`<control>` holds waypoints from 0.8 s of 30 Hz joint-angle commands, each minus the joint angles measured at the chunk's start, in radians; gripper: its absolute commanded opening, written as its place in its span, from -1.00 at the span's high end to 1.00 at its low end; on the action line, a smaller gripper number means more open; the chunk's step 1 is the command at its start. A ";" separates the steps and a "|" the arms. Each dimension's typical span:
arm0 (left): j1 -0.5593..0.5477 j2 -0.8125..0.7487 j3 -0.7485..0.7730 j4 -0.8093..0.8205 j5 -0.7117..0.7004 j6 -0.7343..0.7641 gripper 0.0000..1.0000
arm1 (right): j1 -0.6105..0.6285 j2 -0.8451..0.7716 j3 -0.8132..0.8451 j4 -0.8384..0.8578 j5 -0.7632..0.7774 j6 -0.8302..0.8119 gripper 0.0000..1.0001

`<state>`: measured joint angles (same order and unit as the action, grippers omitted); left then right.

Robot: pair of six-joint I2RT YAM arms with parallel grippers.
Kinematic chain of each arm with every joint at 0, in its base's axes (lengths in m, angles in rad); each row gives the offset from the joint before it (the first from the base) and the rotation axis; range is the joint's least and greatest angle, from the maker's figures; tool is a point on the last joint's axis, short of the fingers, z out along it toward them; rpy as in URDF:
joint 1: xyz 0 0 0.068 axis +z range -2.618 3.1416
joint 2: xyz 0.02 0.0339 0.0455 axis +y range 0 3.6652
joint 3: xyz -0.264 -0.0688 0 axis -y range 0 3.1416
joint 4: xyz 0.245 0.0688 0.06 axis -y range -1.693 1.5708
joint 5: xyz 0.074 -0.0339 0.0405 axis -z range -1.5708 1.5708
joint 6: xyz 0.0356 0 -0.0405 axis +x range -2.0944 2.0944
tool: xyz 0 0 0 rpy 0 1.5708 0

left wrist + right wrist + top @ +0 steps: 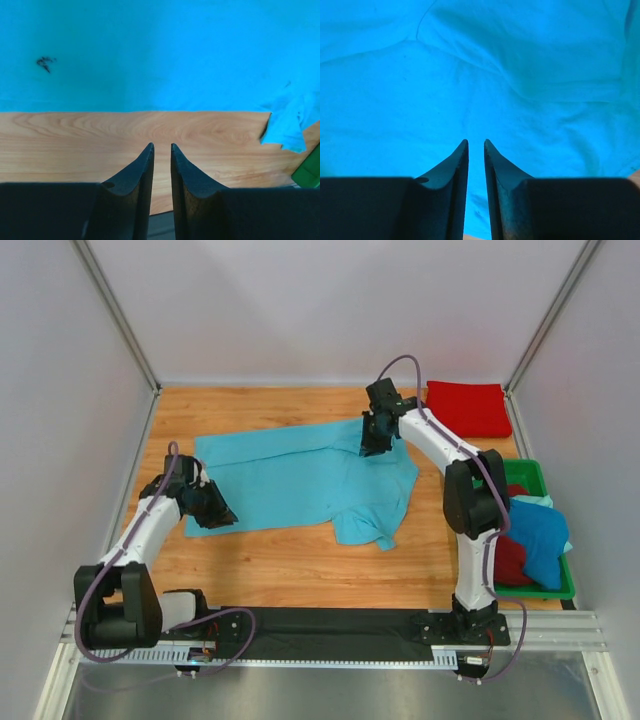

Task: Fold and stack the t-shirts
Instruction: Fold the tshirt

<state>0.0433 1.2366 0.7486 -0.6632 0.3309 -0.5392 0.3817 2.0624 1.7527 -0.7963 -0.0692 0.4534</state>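
A light turquoise t-shirt (300,480) lies spread out, partly folded, across the middle of the wooden table (280,560). My left gripper (222,518) hovers at the shirt's near left corner; in the left wrist view its tips (162,145) stand a narrow gap apart over bare wood, just short of the shirt's edge (160,50), holding nothing. My right gripper (370,448) is over the shirt's far right part; its tips (476,141) are also narrowly apart and empty above the cloth (520,60). A folded bright red t-shirt (467,408) lies at the far right corner.
A green tray (530,475) at the right edge holds a deeper blue shirt (540,535) and a dark red one (510,560). Grey walls close in the table on three sides. A corner of the tray (310,170) shows in the left wrist view.
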 commanded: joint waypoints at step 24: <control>0.000 -0.123 0.051 -0.105 -0.010 0.021 0.48 | 0.028 0.237 0.143 0.178 0.374 0.116 0.29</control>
<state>0.0410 1.1358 0.7570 -0.7433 0.3267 -0.5335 0.4072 2.2513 1.8030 -0.6327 0.2256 0.5610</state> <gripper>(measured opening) 0.262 0.344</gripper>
